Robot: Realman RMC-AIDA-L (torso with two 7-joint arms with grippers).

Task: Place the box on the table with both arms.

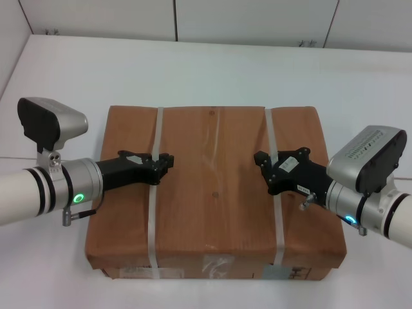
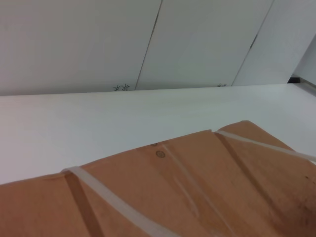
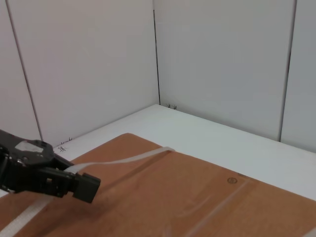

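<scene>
We find the left gripper (image 1: 164,164) reaching in from the left side over the top of the box (image 1: 215,193), its black fingers at the left strap (image 1: 154,193). The fingers appear drawn close together around the strap, though we cannot tell from the head view whether they actually clamp it. In the right wrist view the same gripper (image 3: 86,186) shows farther off, its fingers around the lifted strap (image 3: 113,160), and the jaw gap is not visible there either.

The box lies flat on the white table (image 1: 193,71), near the front edge, with its taped and labelled side facing the robot. Two whitish straps run front to back across its top. In the left wrist view we see the box top (image 2: 197,187) with the table (image 2: 98,123) beyond it.

The right gripper (image 1: 262,166) comes in from the right side, resting at the right strap (image 1: 275,193). Its fingers are almost fully closed.

Behind the table stands a pale panelled wall (image 1: 257,19).
</scene>
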